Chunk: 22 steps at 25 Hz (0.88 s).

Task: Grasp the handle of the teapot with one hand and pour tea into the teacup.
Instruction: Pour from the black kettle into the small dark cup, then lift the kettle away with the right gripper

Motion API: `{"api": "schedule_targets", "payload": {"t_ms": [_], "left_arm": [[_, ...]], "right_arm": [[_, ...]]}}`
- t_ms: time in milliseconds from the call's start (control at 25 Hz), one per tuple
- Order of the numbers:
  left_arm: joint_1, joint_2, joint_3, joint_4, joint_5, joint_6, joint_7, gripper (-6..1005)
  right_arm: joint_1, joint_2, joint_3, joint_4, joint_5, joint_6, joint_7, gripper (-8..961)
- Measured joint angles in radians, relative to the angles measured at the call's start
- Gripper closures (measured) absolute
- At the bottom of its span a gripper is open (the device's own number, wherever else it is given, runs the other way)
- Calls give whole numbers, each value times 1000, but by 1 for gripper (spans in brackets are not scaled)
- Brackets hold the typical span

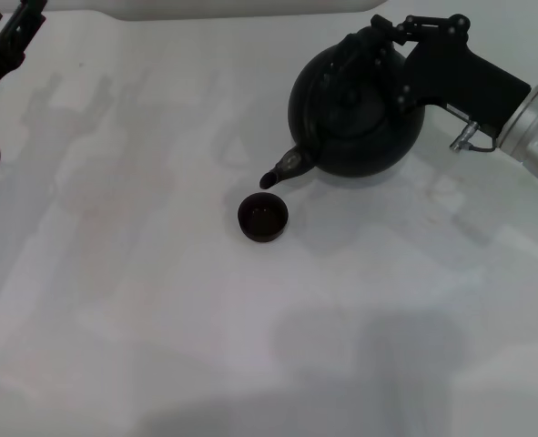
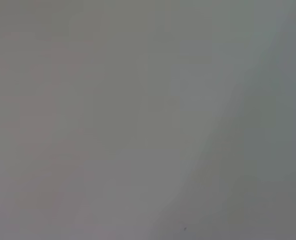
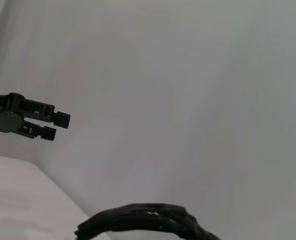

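Teapot [image 1: 358, 114] is seen held near the far right of the white table [image 1: 159, 319], tilted so that its spout [image 1: 284, 167] hangs just above and beside the teacup [image 1: 263, 217]. Its handle [image 1: 364, 50] is clamped by the right gripper [image 1: 398, 41]. Pouring appears to be in hand; a little more tilt, kept over the cup, is judged to be needed. The left gripper [image 1: 5, 41] is parked far left, wide open
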<state>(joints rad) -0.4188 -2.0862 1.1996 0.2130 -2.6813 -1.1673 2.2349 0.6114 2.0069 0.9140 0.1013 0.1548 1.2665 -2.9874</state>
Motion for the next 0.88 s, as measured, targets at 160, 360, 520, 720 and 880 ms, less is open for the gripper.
{"api": "schedule_targets", "payload": {"t_ms": [160, 360, 520, 720, 880], "left_arm": [[0, 0, 0, 0, 0, 0, 0, 139], [0, 1, 0, 0, 0, 0, 0, 139], [0, 2, 0, 0, 0, 0, 0, 139], [0, 2, 0, 1, 0, 0, 0, 139], [-1, 3, -2, 2, 0, 0, 0, 139]], "right_arm": [[5, -2, 0, 0, 0, 6, -1, 823], [12, -4, 0, -2, -1, 7, -3, 823], [19, -4, 0, -7, -2, 7, -5, 825], [30, -8, 1, -12, -14, 9, -7, 827], [44, -9, 2, -29, -27, 8, -9, 827]]}}
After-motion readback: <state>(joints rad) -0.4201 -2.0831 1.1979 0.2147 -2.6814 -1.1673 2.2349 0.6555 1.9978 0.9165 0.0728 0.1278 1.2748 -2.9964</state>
